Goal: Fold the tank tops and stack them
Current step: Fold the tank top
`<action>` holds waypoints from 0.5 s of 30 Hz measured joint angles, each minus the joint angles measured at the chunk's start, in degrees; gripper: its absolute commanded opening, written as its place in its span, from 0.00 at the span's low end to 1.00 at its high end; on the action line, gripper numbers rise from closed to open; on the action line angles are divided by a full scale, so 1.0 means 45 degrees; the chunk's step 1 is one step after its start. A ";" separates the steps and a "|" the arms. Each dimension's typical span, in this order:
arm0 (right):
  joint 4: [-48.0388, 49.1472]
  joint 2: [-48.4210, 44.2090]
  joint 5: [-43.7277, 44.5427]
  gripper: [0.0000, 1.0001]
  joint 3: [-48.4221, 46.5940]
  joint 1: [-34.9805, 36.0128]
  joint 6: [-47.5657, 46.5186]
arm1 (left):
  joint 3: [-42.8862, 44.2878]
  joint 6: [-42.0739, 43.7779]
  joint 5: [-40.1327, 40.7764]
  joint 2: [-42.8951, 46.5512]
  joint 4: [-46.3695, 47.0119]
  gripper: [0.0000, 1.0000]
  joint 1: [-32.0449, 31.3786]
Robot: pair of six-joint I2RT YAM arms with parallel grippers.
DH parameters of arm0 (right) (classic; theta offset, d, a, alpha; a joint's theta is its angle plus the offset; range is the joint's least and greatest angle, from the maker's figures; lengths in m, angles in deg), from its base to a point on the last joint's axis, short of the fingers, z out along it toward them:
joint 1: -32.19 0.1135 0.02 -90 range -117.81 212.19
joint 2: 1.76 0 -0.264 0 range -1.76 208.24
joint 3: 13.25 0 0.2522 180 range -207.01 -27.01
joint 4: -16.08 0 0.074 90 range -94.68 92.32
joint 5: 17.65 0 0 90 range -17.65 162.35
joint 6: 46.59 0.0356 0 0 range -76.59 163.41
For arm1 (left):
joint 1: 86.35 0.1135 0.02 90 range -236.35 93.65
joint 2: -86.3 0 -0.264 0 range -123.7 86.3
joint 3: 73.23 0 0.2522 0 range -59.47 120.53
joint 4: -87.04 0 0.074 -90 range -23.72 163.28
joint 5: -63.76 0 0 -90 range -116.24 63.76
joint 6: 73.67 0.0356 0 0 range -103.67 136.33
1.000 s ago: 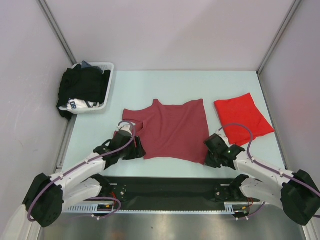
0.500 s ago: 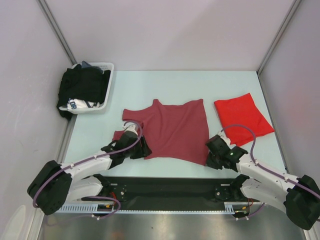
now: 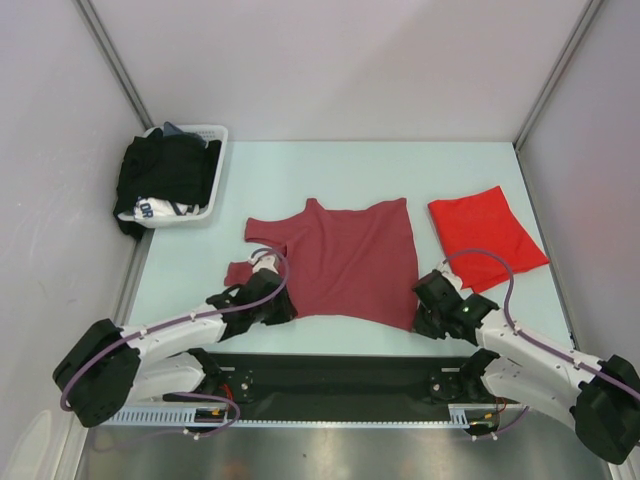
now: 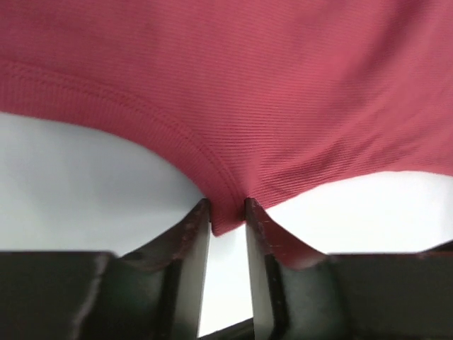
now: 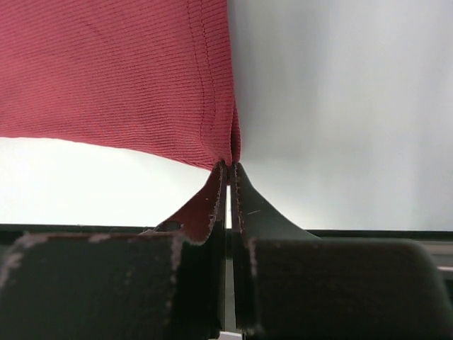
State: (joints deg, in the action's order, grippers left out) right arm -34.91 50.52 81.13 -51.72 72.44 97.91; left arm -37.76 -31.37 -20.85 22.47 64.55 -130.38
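Observation:
The dusty maroon tank top lies spread flat at the table's middle. The bright red tank top lies folded to its right. My left gripper is at the maroon top's near left corner. In the left wrist view the gripper is open by a narrow gap, with the hem corner between the fingertips. My right gripper is at the near right corner. In the right wrist view it is shut on that corner of the maroon cloth.
A white basket at the back left holds black garments and a white cloth with dark lettering, some spilling over its left side. Grey walls close in the table on three sides.
My left gripper slid right along the near hem to the corner and its jaws narrowed around the cloth. The right gripper shut on the near right corner.

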 measured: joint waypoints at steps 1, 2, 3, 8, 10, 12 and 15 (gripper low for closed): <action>-0.0010 -0.0029 -0.0005 0.00 0.0000 0.0005 0.0005 | 0.0000 -0.0015 0.0155 -0.0019 -0.0131 0.27 -0.0015; -0.0010 -0.0058 -0.0005 0.00 0.0000 0.0005 0.0005 | 0.0005 0.0019 0.0277 -0.0053 -0.0160 0.21 -0.0029; -0.0010 -0.0083 -0.0005 0.00 0.0000 0.0005 0.0005 | 0.0029 0.0053 0.0379 -0.0112 -0.0160 0.18 -0.0049; -0.0107 -0.0165 -0.0019 0.00 0.0000 0.0049 0.0019 | 0.0481 0.0155 0.0539 -0.0733 -0.0204 0.00 -0.0078; -0.0243 -0.0175 -0.0039 0.00 -0.0005 0.0102 0.0019 | 0.0534 0.0175 0.0559 -0.0777 -0.0272 0.00 -0.0126; -0.0583 -0.0160 -0.0049 0.00 -0.0053 0.0170 0.0019 | 0.0534 0.0175 0.0670 -0.0709 -0.0364 0.00 -0.0287; -0.1370 -0.0063 -0.0029 0.00 -0.0321 0.0272 0.0024 | 0.0534 0.0160 0.0665 -0.0495 -0.0695 0.01 -0.0641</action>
State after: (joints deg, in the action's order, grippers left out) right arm -41.07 50.23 81.00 -53.16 73.66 98.02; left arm -35.35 -30.65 -17.86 20.24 61.42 -133.26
